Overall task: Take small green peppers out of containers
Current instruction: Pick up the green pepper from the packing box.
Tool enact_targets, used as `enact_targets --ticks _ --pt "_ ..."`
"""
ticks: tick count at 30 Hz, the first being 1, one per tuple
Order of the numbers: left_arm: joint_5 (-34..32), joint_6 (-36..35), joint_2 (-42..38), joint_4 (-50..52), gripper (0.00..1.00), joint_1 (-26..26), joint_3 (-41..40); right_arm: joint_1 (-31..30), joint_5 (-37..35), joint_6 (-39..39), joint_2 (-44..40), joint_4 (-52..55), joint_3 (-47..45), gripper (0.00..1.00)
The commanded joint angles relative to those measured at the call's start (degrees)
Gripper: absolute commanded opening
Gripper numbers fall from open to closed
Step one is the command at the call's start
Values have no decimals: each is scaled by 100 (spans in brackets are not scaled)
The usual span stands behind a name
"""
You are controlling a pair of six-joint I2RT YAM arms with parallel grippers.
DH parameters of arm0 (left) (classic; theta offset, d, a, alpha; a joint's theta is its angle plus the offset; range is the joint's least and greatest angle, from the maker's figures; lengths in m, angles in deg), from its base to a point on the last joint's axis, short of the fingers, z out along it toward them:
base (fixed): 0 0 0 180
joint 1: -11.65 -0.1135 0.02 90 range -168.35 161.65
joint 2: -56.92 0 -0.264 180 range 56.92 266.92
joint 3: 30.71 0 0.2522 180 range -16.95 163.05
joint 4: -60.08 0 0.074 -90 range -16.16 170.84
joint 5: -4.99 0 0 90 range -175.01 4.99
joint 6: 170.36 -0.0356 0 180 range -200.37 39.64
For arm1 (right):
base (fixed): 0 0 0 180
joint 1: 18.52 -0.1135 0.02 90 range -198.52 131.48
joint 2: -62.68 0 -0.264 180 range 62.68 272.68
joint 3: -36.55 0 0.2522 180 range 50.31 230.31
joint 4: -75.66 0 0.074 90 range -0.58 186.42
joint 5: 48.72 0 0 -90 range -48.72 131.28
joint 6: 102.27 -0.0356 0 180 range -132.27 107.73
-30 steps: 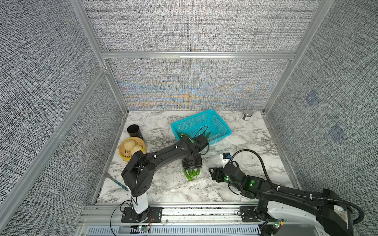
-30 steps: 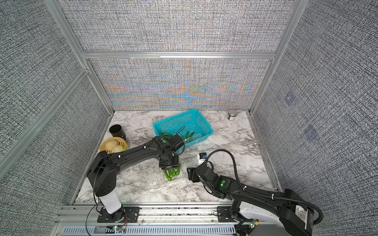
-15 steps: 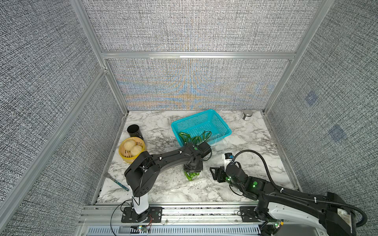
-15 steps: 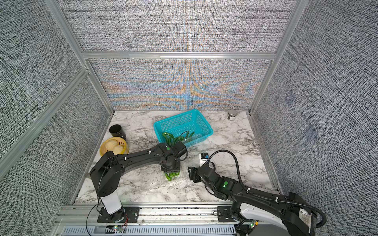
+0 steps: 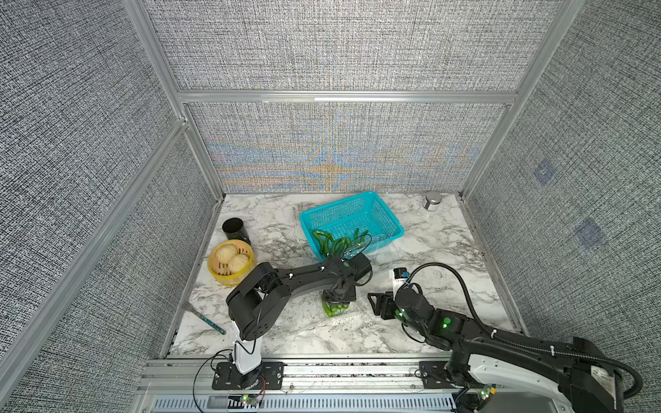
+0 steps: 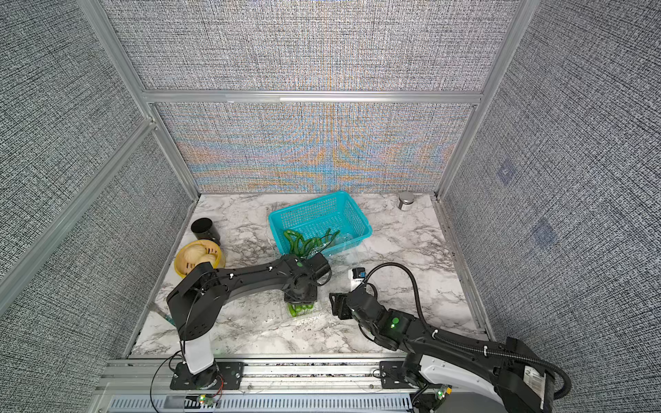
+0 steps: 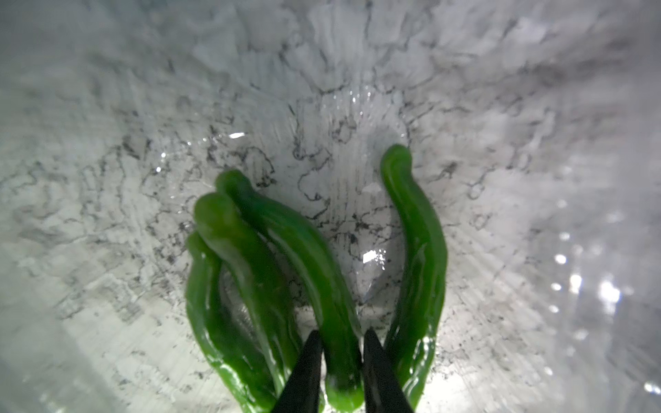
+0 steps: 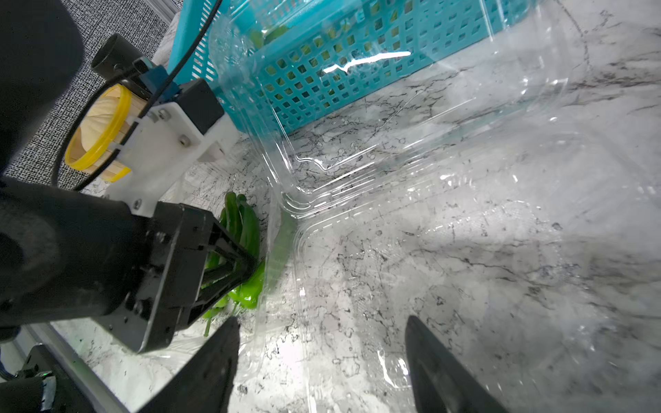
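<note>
Several small green peppers [image 7: 250,271] lie side by side on the glinting clear plastic of a container [image 5: 345,316] at the table's front middle. My left gripper [image 7: 339,352] points down into them, its two black fingertips [image 7: 307,357] shut on one pepper [image 7: 322,286]. In both top views the gripper [image 5: 338,297] [image 6: 299,297] hides most of the bunch [image 5: 332,310] [image 6: 297,310]. More peppers [image 5: 336,244] [image 6: 307,243] lie in the teal basket. My right gripper [image 8: 322,361] [image 5: 378,304] is open, low beside the bunch, over a clear clamshell [image 8: 411,150].
The teal basket [image 5: 343,203] stands at the back middle, with clear plastic [image 5: 381,252] against its front. A yellow steamer with buns [image 5: 230,262] and a black cup [image 5: 234,229] stand at the left. A metal tin [image 5: 431,200] sits back right. A teal-handled tool [image 5: 207,319] lies front left.
My left gripper has come down onto the peppers at the front and closed its fingers round one. The right arm has barely shifted.
</note>
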Motion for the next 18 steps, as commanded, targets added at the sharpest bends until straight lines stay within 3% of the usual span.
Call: enact_targets --ticks 1,5,18 --pt "-115 70 48 93 10 -5 89 -8 -115 -14 -23 49 -12 73" --pt "-62 47 63 268 1 5 222 -3 -116 -14 -48 58 -20 73" --pt "101 -92 -561 1223 0 10 676 7 -155 -14 -121 32 -73 73"
